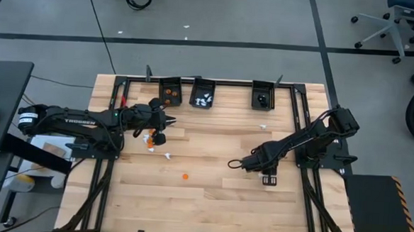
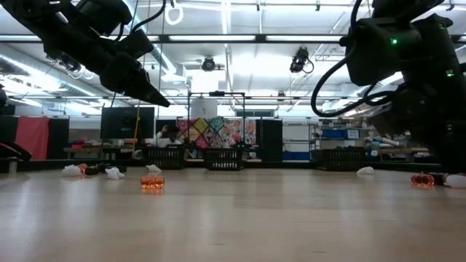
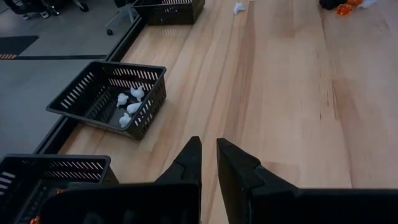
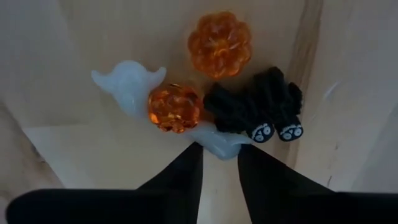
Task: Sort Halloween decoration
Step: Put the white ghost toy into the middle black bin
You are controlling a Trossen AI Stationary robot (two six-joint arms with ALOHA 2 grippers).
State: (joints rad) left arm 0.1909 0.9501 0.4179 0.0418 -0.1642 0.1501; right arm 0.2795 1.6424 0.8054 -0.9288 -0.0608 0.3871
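The Halloween decoration lies scattered on the wooden table. A small cluster sits under my right gripper (image 4: 221, 152): two orange pumpkins (image 4: 219, 43), two white ghosts (image 4: 127, 84) and two black trinkets with eyes (image 4: 261, 109). My right gripper (image 1: 231, 163) points down at it, closed on one ghost's near end. My left gripper (image 1: 170, 121) hovers by the far bins, shut and empty (image 3: 208, 146). More trinkets (image 1: 149, 138) lie below it, a white one (image 1: 167, 155) and an orange one (image 1: 184, 177) nearer the middle. My right gripper has one white ghost's narrow end (image 4: 217, 142) between its two fingertips, coming from above and pointing steeply down. The ghost lies flat on the table, its body running under one orange pumpkin (image 4: 174, 107). Only the fingers' free ends reach it.
Three black bins stand along the far edge: one with orange pieces (image 1: 170, 91), one with white ghosts (image 1: 203, 94), one with a black piece (image 1: 263, 98). A stray white piece (image 1: 263, 126) lies near the last. The table's near half holds little.
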